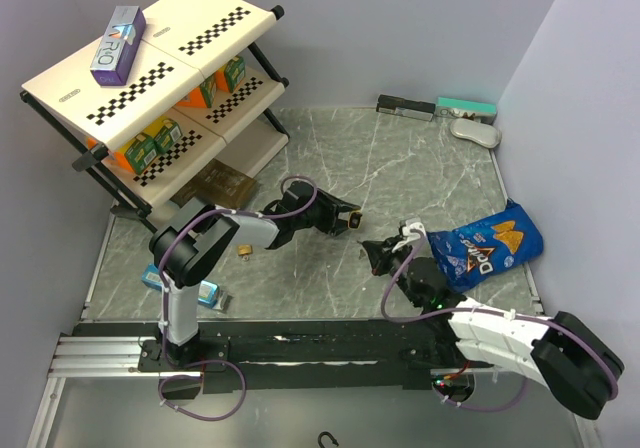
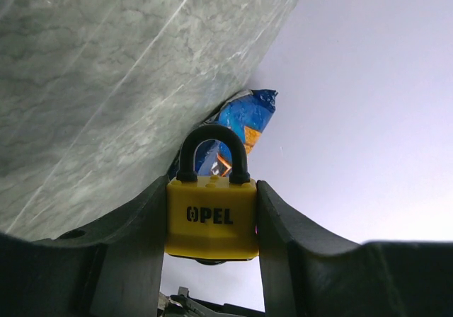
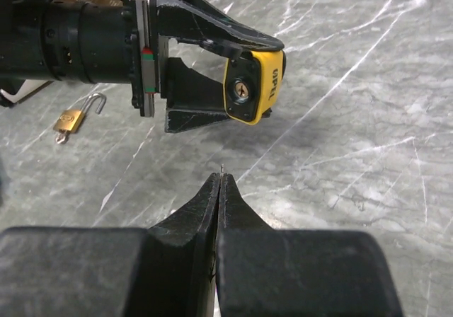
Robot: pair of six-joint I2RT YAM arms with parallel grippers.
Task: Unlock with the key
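My left gripper (image 1: 347,219) is shut on a yellow padlock marked OPEL (image 2: 211,218), squeezing its body from both sides with the black shackle pointing away from the wrist. In the right wrist view the padlock (image 3: 256,85) hangs above the table with its keyhole (image 3: 241,90) facing my right gripper (image 3: 221,178). The right gripper (image 1: 378,255) is shut. A thin metal tip of the key (image 3: 223,167) pokes out between its fingertips, and the rest of the key is hidden. The key tip is a short gap below and in front of the keyhole, not touching it.
A small brass padlock (image 1: 244,252) lies open on the table, also in the right wrist view (image 3: 71,119). A blue Doritos bag (image 1: 490,248) lies right of the right gripper. A shelf rack (image 1: 160,88) stands back left, with a brown packet (image 1: 215,183) at its foot.
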